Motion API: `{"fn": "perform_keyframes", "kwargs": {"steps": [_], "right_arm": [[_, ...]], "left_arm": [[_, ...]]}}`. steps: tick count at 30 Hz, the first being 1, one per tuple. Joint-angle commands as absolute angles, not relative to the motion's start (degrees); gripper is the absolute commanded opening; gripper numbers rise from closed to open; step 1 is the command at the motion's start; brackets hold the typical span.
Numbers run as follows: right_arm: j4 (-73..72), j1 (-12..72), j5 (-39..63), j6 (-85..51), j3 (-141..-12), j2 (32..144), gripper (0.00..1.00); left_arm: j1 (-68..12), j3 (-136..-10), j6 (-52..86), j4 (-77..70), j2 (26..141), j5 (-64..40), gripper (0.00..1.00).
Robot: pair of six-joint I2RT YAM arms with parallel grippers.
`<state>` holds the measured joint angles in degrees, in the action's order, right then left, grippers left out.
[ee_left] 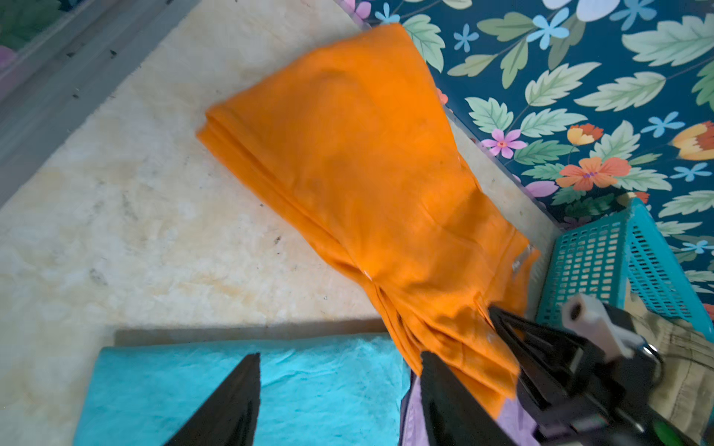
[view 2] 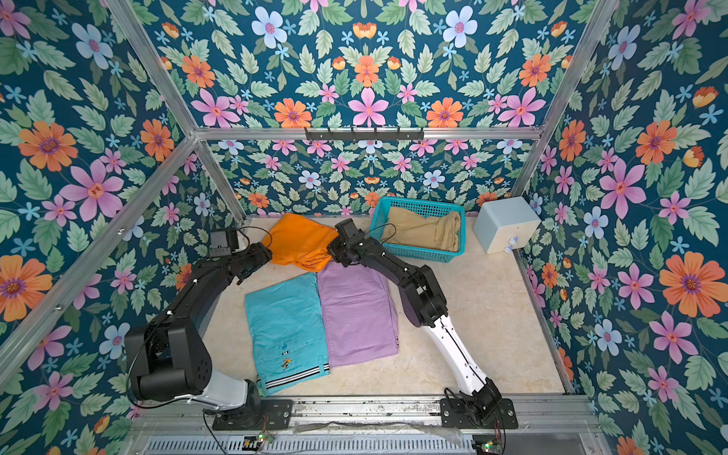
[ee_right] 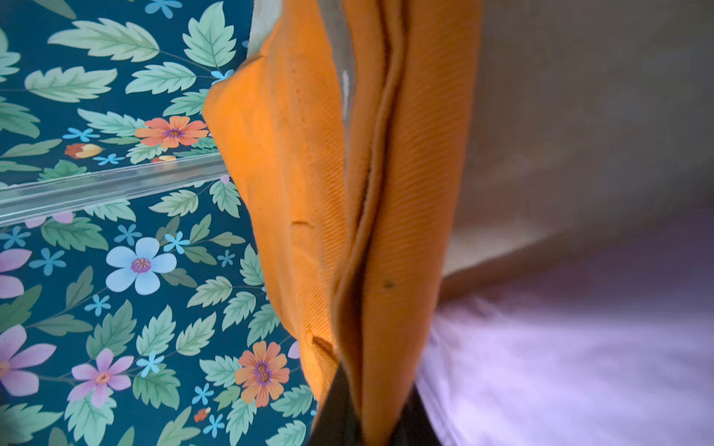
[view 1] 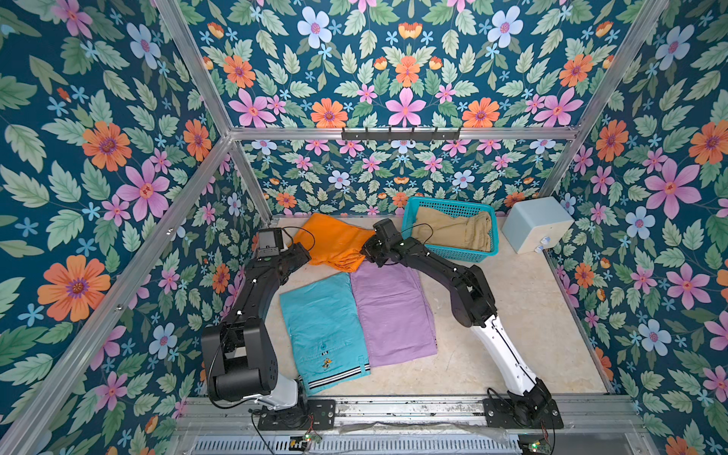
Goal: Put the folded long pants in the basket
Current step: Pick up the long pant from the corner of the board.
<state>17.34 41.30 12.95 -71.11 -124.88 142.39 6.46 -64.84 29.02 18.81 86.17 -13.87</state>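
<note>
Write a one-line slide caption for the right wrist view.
Close-up: right gripper shut on a bunched edge of the orange pants, with the purple pants lying beside them.

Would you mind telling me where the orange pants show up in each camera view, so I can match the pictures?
Top view: orange pants at the back, left of the basket.
Top view: same spot.
Left wrist: large, between the floral wall and the turquoise pants.
Right wrist: close-up folds pinched in the right hand.
Shared landmark: the lilac pants beside its near end.
</note>
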Motion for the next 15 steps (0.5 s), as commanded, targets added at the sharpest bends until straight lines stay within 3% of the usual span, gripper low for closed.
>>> {"fn": "perform_keyframes", "kwargs": {"steps": [1, 9, 15], "right_arm": [[17.3, 41.3, 12.9, -64.9, -117.3, 125.3, 0.0], [10.2, 39.1, 12.8, -60.7, -94.7, 118.1, 0.0], [8.7, 39.0, 14.5, -59.8, -91.7, 119.9, 0.0]], "left_arm": [[7.0, -66.3, 26.0, 21.5, 87.6, -14.9, 0.7], [8.3, -72.5, 19.7, 23.0, 97.6, -14.0, 0.7], [10.0, -78.7, 19.4, 17.9, 110.2, -32.8, 0.67]]}}
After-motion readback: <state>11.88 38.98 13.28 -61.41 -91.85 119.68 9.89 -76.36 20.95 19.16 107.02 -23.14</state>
